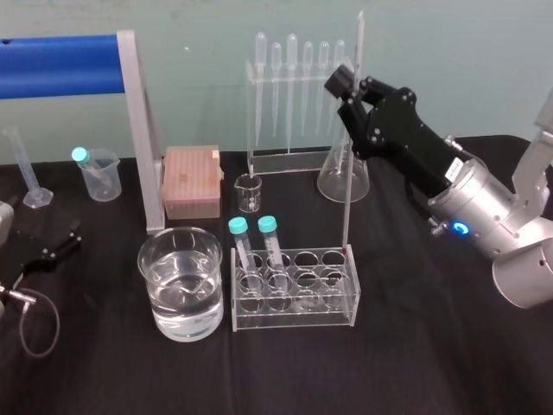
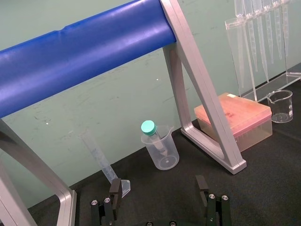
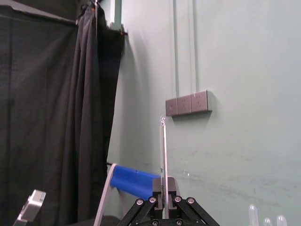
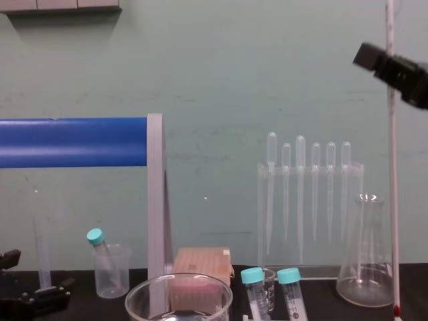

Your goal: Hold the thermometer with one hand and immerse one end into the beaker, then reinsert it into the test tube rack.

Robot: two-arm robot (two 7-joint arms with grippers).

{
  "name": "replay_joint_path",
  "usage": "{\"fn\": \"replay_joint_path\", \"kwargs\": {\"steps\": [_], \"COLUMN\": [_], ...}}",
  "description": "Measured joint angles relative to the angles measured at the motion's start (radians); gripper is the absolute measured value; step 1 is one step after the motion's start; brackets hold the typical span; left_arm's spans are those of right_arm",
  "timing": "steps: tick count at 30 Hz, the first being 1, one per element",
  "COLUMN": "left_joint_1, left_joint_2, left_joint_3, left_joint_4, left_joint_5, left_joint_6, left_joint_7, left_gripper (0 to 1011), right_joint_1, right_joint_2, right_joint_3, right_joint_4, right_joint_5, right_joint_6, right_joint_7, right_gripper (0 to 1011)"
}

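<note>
The thermometer (image 1: 352,147) stands nearly upright, a long thin glass rod, and my right gripper (image 1: 347,79) is shut on its upper part. Its red lower end sits at the back right hole of the clear test tube rack (image 1: 294,313); whether it is inside I cannot tell. In the right wrist view the thermometer (image 3: 162,150) rises from between the closed fingertips (image 3: 157,187). In the chest view the thermometer (image 4: 392,187) hangs below the right gripper (image 4: 390,61). The wide glass beaker (image 1: 181,252), part full of water, stands left of the rack. My left gripper (image 1: 67,240) rests open at the table's left; the left wrist view shows its fingers (image 2: 115,187) spread.
Two teal-capped tubes (image 1: 270,240) stand in the rack's left holes. Behind it are a small glass beaker (image 1: 249,192), a conical flask (image 1: 343,177), a pipette stand (image 1: 294,95) and a pink tip box (image 1: 192,180). A blue-barred frame (image 1: 138,130), plastic beaker (image 1: 101,175) and measuring cylinder (image 1: 26,169) stand left.
</note>
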Motion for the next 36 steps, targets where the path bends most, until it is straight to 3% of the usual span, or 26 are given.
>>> {"fn": "replay_joint_path", "kwargs": {"steps": [14,26,36], "left_joint_1": [0.0,0.0,0.0], "left_joint_2": [0.0,0.0,0.0], "left_joint_3": [0.0,0.0,0.0], "left_joint_4": [0.0,0.0,0.0], "left_joint_5": [0.0,0.0,0.0], "left_joint_6": [0.0,0.0,0.0], "left_joint_7": [0.0,0.0,0.0], "left_gripper": [1008,1008,1008], "right_joint_1": [0.05,0.063,0.068], "right_joint_2": [-0.03,-0.034,-0.062], "right_joint_3": [-0.029,-0.052,-0.059], "right_joint_4": [0.105,0.154,0.219], "right_joint_5": [-0.004,-0.028,-0.023], "right_joint_6": [-0.002,0.001,-0.027], "right_joint_7": [0.052,0.061,0.082], "right_gripper": [55,55,55]}}
